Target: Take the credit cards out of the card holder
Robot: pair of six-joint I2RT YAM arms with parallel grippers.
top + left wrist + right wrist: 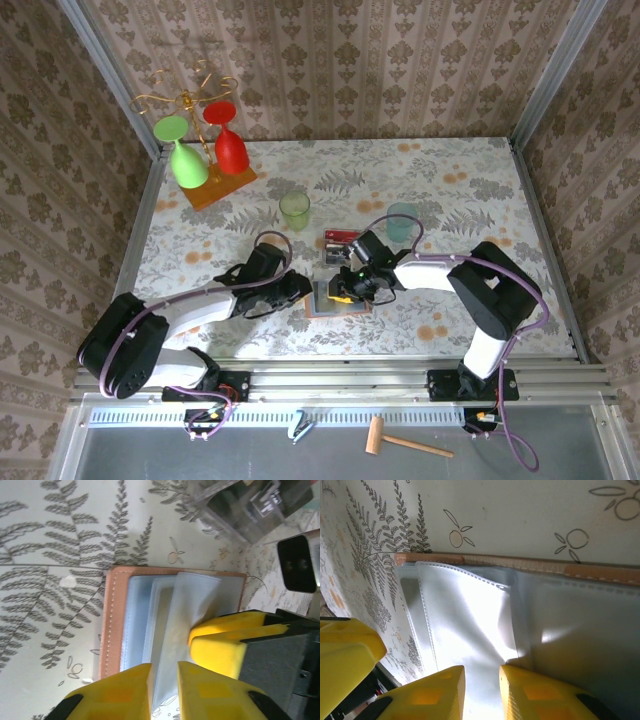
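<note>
We find the holder [325, 303] lying open and flat near the middle of the table's [470, 190] near edge, pink rim down and its grey-blue sleeves fanned upward. Its long axis runs roughly left to right along that edge. The cards [340, 237], a red one and a darker one, lie just beyond it toward the far edge, apart from both arms.

The right gripper [481, 677] sits over the right half of the holder with its jaws drawn close. In its wrist view the fold of a raised clear sleeve runs straight into the narrow gap, but the jaws are not pinching that leaf. The left gripper [164, 674] stands at the holder's left end, jaws a little apart, with a sleeve edge showing in the slit (whether it grips that edge or merely hangs above it, we cannot tell).

We judge that the coming move turns on this: any card left inside would lie between the two grippers, under the lifted leaf. The sleeves look empty to us, though we cannot be sure. Both arms are at the holder, and the right is the nearer to that leaf
</note>
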